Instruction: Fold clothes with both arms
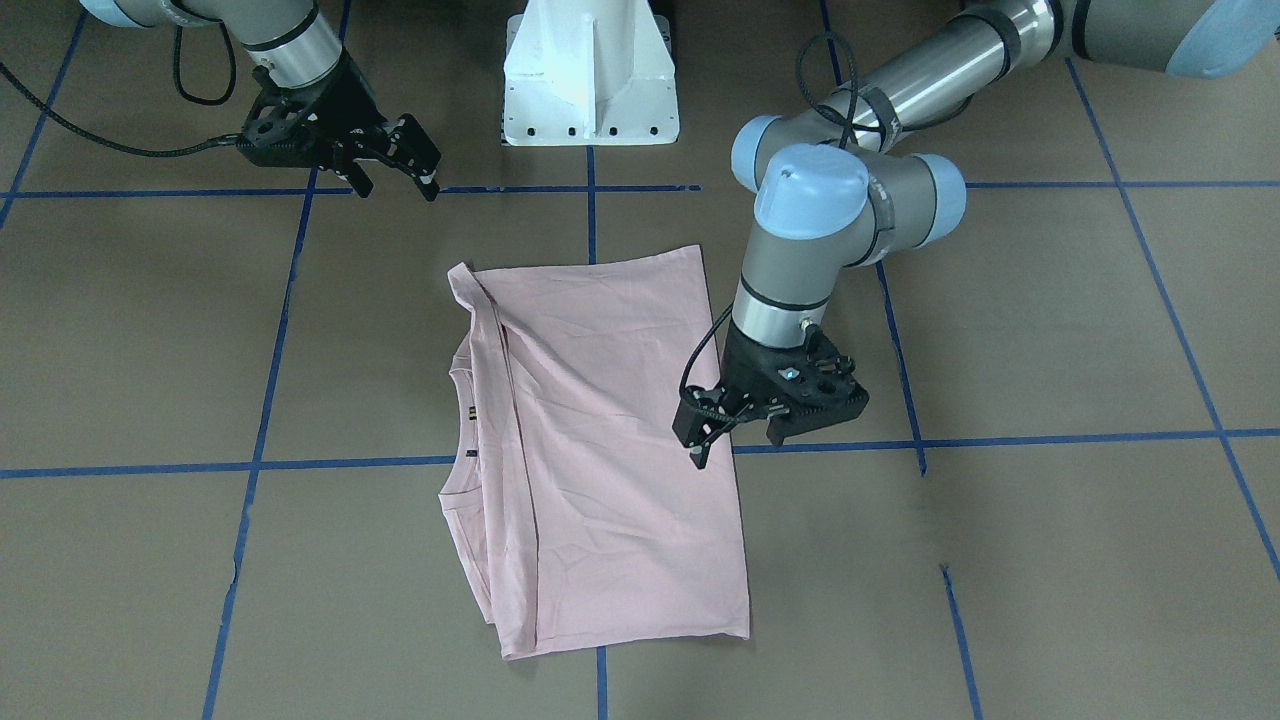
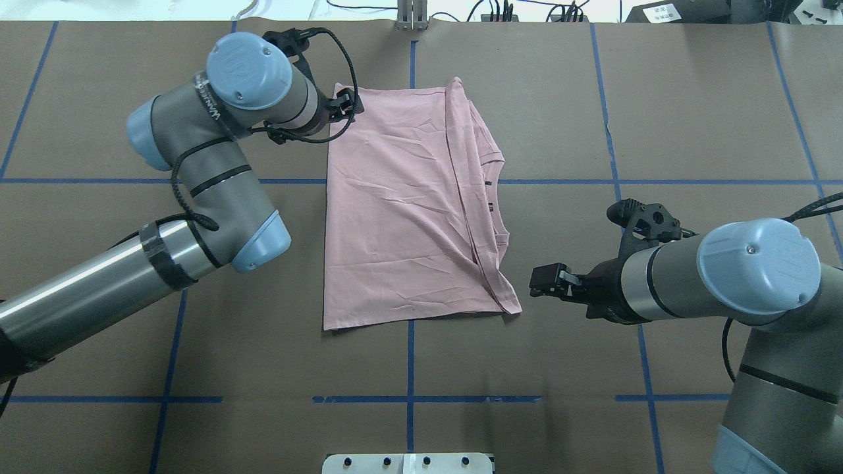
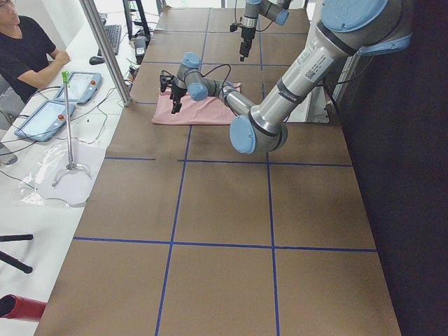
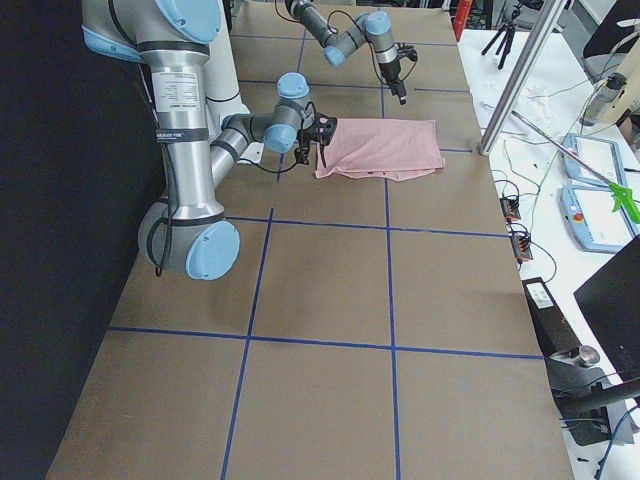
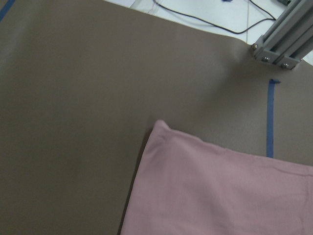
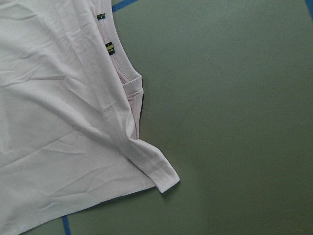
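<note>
Pale pink short-sleeved T-shirt (image 1: 620, 420) folded flat on brown tabletop (image 1: 1050, 330).
Shows left black two-finger end effector (image 1: 737, 450) wide, empty, at its edge; right end effector (image 1: 398, 190) wide too, apart.

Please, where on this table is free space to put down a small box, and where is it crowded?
Free: the strip between the shirt and the white base; the far right corner of the table, beyond the right fingers. Crowded: the shirt's far left corner, under the left fingers.
</note>
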Controlling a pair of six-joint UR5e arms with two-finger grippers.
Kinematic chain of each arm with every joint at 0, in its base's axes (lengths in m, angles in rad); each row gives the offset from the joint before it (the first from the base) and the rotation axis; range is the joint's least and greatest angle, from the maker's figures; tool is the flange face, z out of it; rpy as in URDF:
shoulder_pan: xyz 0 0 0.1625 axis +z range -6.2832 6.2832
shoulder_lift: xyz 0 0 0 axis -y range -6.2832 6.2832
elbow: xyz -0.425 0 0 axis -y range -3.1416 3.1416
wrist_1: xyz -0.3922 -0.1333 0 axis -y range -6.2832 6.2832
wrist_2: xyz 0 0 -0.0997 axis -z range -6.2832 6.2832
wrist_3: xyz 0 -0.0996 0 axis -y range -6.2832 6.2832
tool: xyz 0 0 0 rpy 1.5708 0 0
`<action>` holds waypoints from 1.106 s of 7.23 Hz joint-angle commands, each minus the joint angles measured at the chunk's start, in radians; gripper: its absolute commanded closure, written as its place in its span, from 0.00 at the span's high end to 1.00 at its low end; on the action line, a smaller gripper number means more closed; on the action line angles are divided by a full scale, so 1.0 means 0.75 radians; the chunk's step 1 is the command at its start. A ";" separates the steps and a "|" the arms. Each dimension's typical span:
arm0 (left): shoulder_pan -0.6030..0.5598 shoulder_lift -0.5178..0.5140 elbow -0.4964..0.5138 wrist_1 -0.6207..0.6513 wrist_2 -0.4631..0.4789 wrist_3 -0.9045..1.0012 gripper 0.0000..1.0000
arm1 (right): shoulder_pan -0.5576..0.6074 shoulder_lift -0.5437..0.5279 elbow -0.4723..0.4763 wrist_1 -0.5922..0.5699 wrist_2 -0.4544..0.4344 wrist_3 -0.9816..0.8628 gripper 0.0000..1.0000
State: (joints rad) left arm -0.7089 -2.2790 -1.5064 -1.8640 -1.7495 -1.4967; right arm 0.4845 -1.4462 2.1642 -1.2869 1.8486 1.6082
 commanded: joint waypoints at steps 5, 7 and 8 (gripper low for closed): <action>0.432 0.157 -0.297 0.390 0.140 -0.714 1.00 | 0.027 0.047 -0.061 0.000 0.004 -0.036 1.00; 0.479 0.167 -0.309 0.423 0.154 -0.751 1.00 | 0.025 0.069 -0.069 0.000 0.004 -0.036 1.00; 0.485 0.167 -0.339 0.462 0.152 -0.772 1.00 | 0.023 0.073 -0.077 0.000 0.004 -0.036 1.00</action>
State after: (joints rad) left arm -0.3593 -2.1567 -1.7419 -1.5465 -1.6367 -2.0555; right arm 0.5032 -1.3991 2.1129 -1.2870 1.8515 1.5815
